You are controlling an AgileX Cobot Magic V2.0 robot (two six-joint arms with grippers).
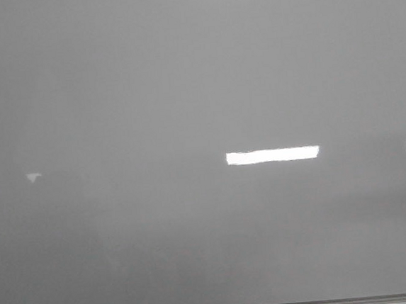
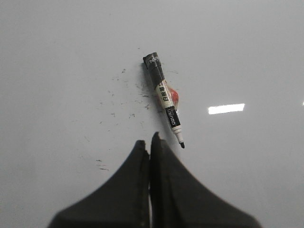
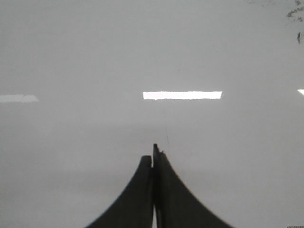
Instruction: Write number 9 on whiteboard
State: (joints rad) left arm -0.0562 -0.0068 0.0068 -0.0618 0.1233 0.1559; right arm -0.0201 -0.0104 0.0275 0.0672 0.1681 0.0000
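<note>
One marker [image 2: 164, 101] is what your next move turns on: it lies on a red object on the whiteboard [image 1: 183, 90] just beyond the left gripper [image 2: 150, 142], long axis slanting away from the fingertips, bare tip nearest them and black cap end farthest. Your left arm is the nearer one (the right wrist view shows no marker). Both the left jaws and those of the right gripper [image 3: 154, 152] are pressed together, empty. No number 9 is drawn yet; the board shows only glare and faint black specks.

Front view facing whiteboard [image 1: 197, 88], both wrist views close above it
</note>
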